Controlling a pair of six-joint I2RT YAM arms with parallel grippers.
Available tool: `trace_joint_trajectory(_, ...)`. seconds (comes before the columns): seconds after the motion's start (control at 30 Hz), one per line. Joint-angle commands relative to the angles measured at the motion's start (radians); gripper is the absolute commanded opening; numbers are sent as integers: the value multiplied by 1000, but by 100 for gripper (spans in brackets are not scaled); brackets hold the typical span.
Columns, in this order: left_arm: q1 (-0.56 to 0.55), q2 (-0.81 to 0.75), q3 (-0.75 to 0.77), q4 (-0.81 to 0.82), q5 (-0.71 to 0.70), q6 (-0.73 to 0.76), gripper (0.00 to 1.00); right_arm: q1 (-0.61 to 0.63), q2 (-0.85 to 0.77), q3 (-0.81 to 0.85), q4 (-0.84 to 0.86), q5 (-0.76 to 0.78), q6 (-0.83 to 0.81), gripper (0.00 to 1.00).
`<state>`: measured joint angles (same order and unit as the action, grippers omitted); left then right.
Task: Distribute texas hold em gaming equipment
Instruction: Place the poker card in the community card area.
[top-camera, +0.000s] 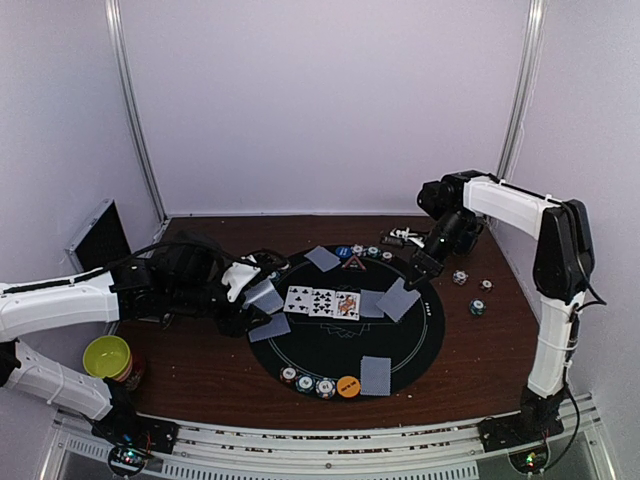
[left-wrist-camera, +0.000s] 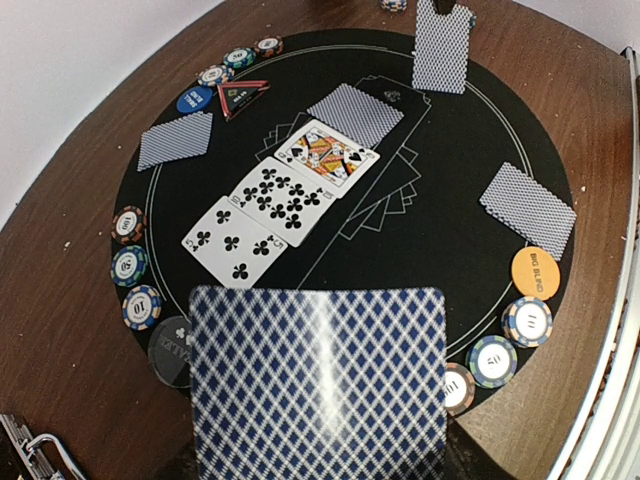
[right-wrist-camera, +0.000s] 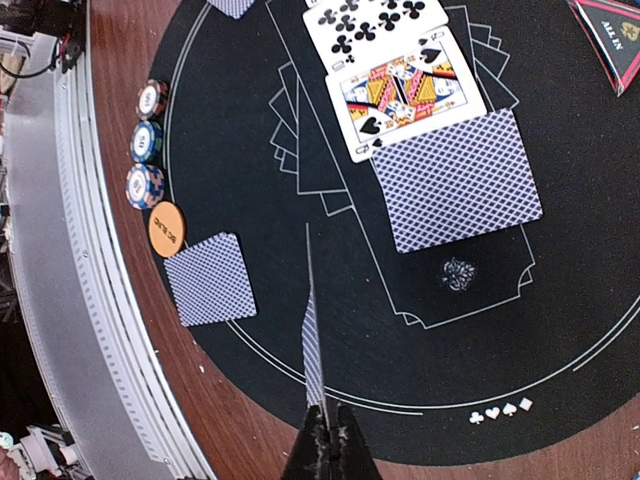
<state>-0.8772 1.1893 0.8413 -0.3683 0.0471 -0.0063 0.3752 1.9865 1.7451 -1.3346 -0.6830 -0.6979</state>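
BIG BLIND on orange button (left-wrist-camera: 537, 272), ALL IN on red triangle (right-wrist-camera: 610, 40)

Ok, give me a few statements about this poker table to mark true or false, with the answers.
1. Three cards lie face up in the middle of the mat. True.
2. The orange button sits beside the red triangle. False: the blue button is beside it. The orange one is across the mat, next to three chips.
3. The right fingers pinch a single card. True.
4. The bowl stands on the mat. False: it is off the mat, near the table's left front corner.
5. All the face-up cards are hearts. False: two are clubs and one is a spade face card.
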Motion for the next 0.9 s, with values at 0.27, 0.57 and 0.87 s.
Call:
trace_joint_trajectory(0.27, 1, -5, 13, 41, 0, 6, 59, 12, 105, 52, -24, 247, -93, 0)
trace_joint_trajectory(0.57, 0, -2, 15, 39, -1, 8, 59, 52, 141, 68, -23, 325, -128, 0)
trace_joint_trajectory(0.87, 1, -4, 13, 39, -4, 8, 59, 70, 228, 164, -21, 413, -113, 0)
